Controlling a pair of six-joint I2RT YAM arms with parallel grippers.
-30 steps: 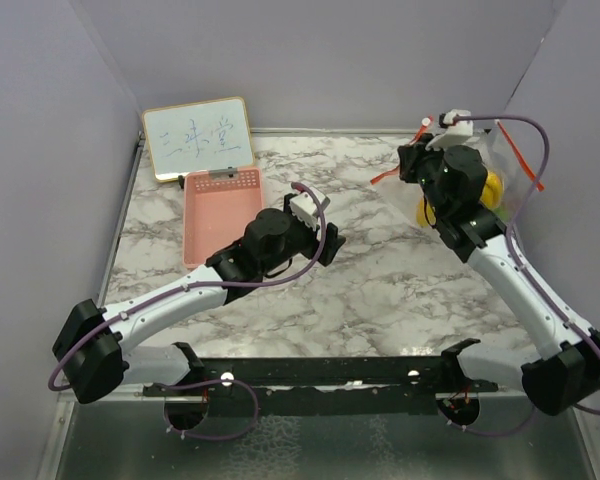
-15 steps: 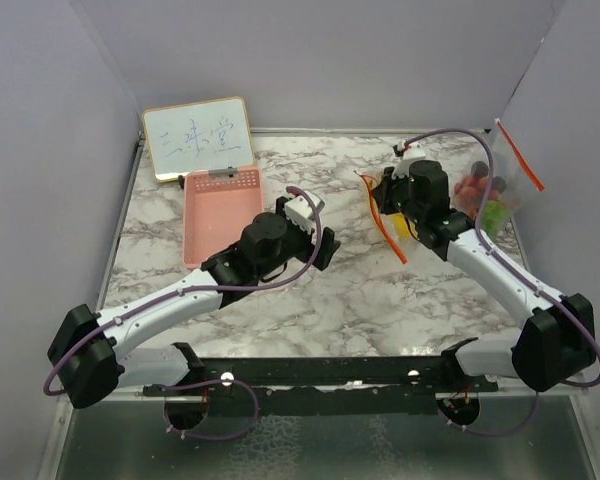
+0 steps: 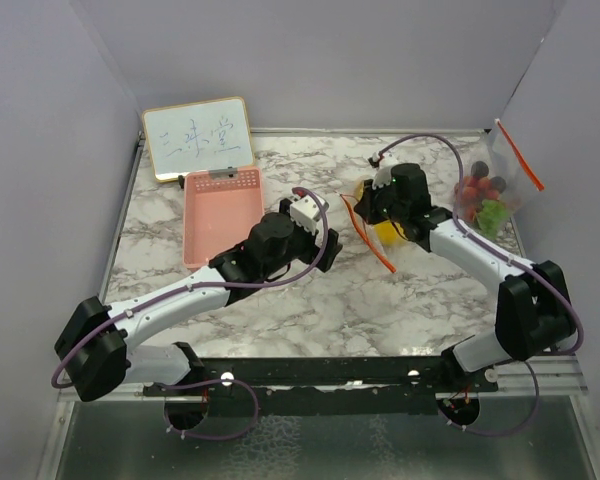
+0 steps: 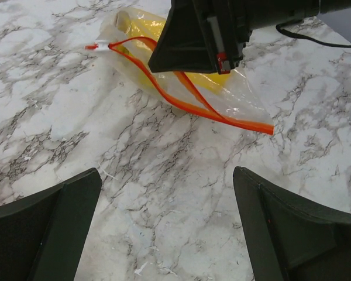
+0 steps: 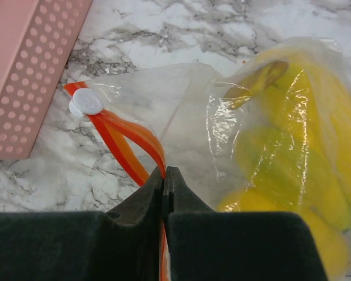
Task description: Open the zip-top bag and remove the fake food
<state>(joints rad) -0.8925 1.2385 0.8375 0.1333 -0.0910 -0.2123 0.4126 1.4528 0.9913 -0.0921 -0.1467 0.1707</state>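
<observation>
A clear zip-top bag (image 3: 380,238) with an orange zip strip lies on the marble at centre right. It also shows in the left wrist view (image 4: 181,88) and the right wrist view (image 5: 181,111). It holds the yellow fake food (image 5: 292,158), a banana and a lemon (image 3: 387,232). My right gripper (image 3: 370,207) is shut on the orange zip strip (image 5: 134,143), near the white slider (image 5: 86,104). My left gripper (image 3: 327,242) is open and empty, well above bare marble just left of the bag (image 4: 169,234). Red, green and dark pieces (image 3: 483,195) lie at the right wall.
The pink basket (image 3: 220,215) stands at the back left, with a small whiteboard (image 3: 198,137) behind it. The red, green and dark pieces seem to sit in clear plastic with a red strip (image 3: 520,157), leaning on the right wall. Purple walls close in three sides.
My right gripper has carried the bag with the yellow pieces from the right wall leftward and down to the table. The red and green pieces stayed at the wall. The left arm barely moved.
</observation>
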